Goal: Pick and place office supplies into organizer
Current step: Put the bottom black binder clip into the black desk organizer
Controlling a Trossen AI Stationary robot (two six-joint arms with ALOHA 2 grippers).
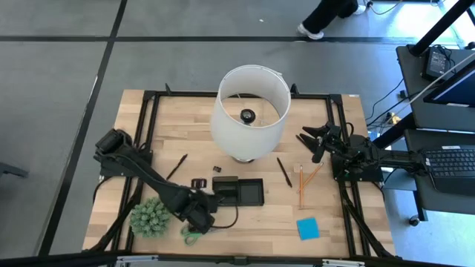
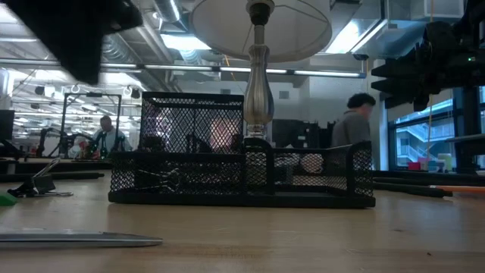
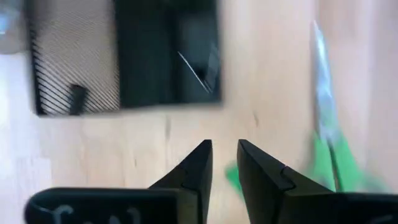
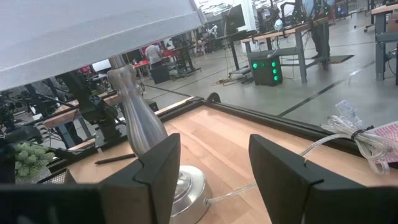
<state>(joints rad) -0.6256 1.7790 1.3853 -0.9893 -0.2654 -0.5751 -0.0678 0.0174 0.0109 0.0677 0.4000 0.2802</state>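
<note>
The black mesh organizer [image 1: 239,190] [image 2: 242,178] [image 3: 124,56] rests flat on the table before the lamp. My left gripper [image 1: 204,216] [image 3: 225,152] hovers near it, toward the table's near edge, fingers a narrow gap apart. A small green piece [image 3: 232,178] shows in that gap, but it is not touched. The green-handled scissors [image 1: 193,236] [image 3: 326,149] lie flat beside it. Two dark pens [image 1: 177,167] [image 1: 284,172], orange pencils [image 1: 301,185], a blue sticky pad [image 1: 307,228] and a dark clip [image 1: 198,182] lie around. My right gripper [image 1: 310,141] [image 4: 214,155] waits open at the right.
The white-shaded lamp [image 1: 249,111] stands behind the organizer, its metal base [image 4: 140,118] just ahead of my right gripper. A spiky green plant ball [image 1: 151,217] sits at the near left beside my left arm. A lamp cord [image 4: 348,140] runs from its base to the far edge. People show beyond the table.
</note>
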